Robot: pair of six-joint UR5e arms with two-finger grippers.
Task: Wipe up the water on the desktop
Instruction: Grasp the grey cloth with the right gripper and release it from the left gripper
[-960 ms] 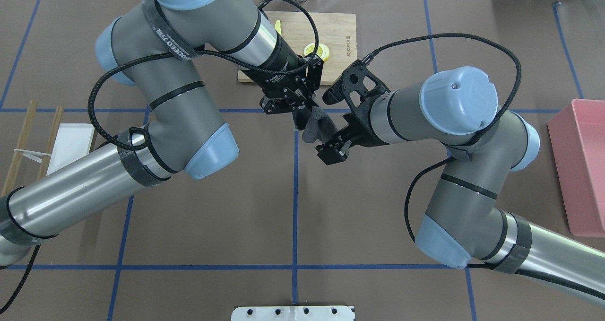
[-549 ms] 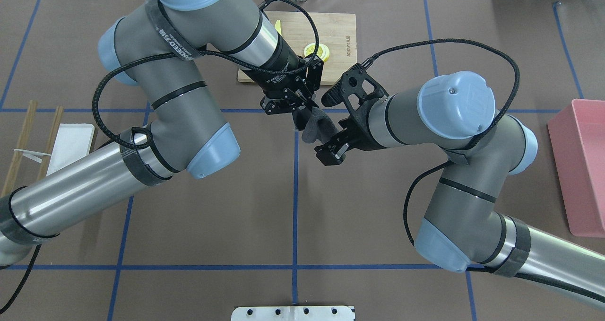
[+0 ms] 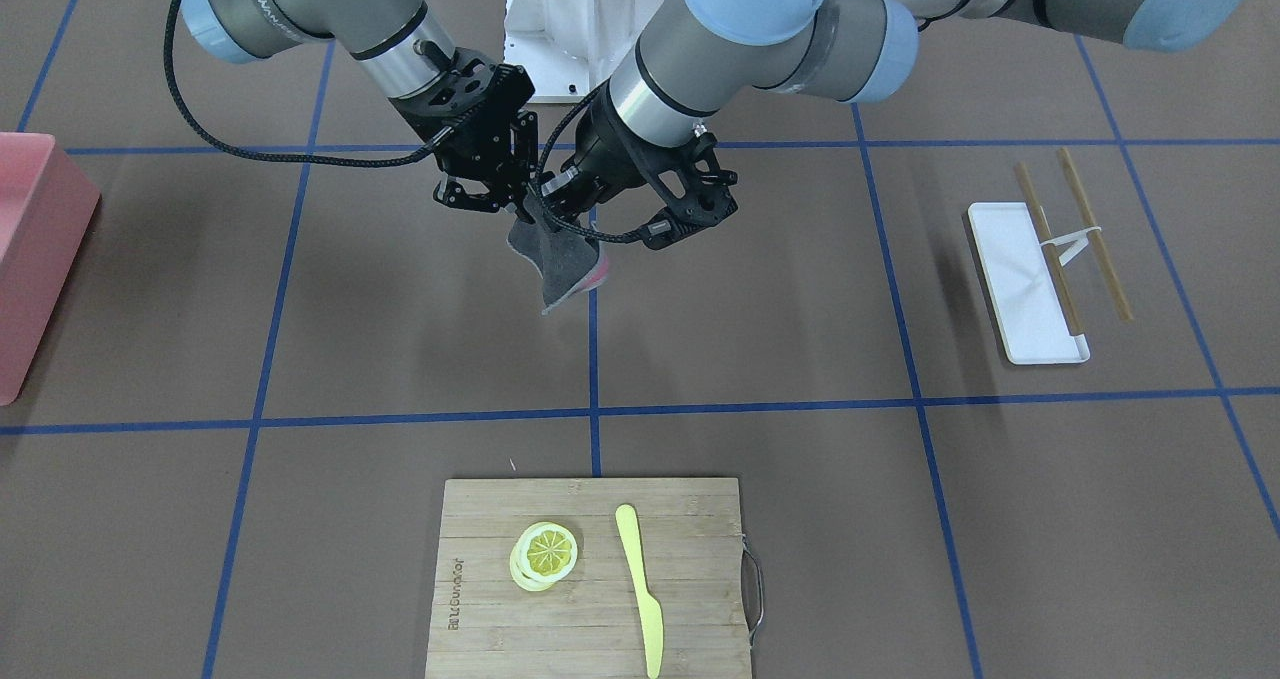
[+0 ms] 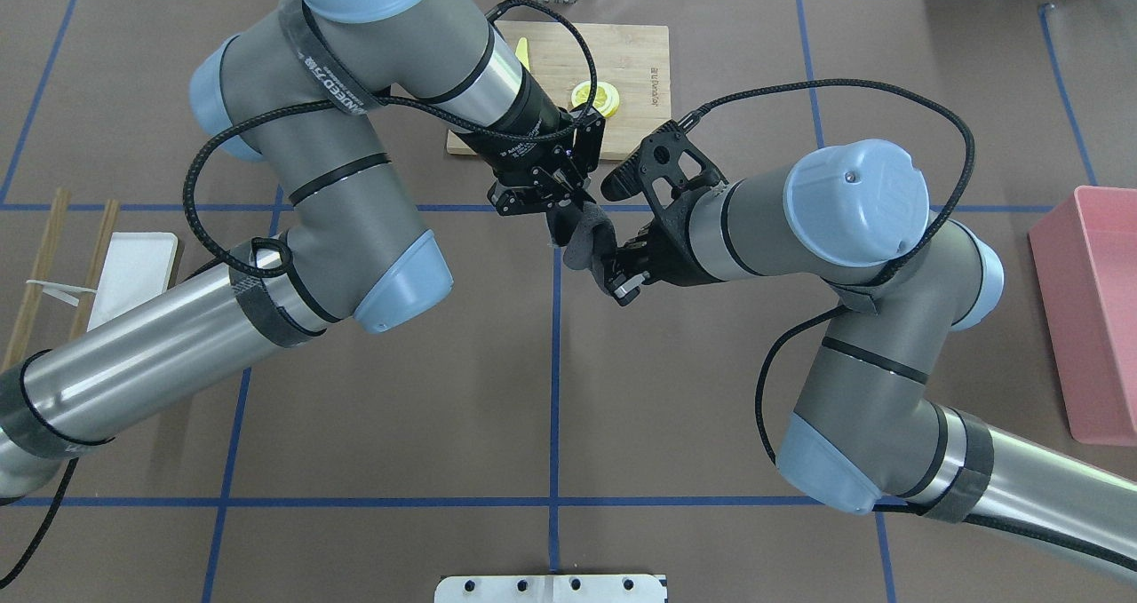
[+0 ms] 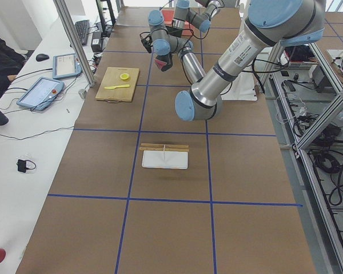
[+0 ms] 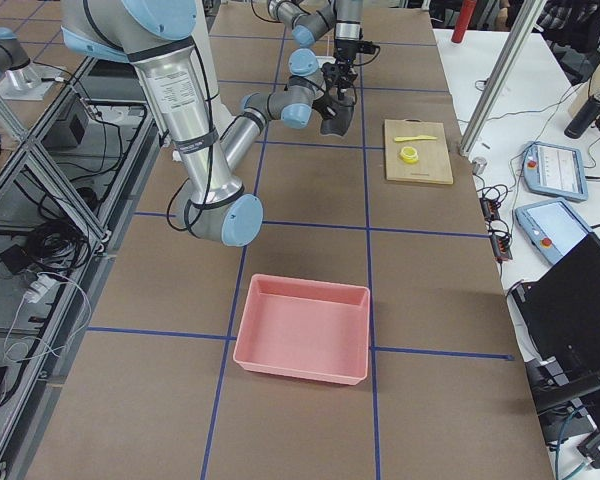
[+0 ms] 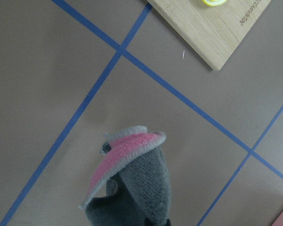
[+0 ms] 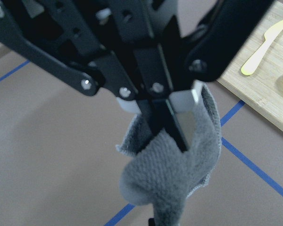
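Grey cloth (image 4: 586, 241), pink-edged, is hanging clear of the brown surface (image 4: 400, 390), over the centre tape line and short of the cutting board (image 3: 490, 609). Left tool (image 4: 568, 217) is gripping the top, fingers clamped on the fabric. Right tool (image 4: 619, 273) is coming in from the side, and its fingers are closing on a lower fold. I am judging this a regrip, so one arm can press the cloth flat. I am seeing no water on the surface.
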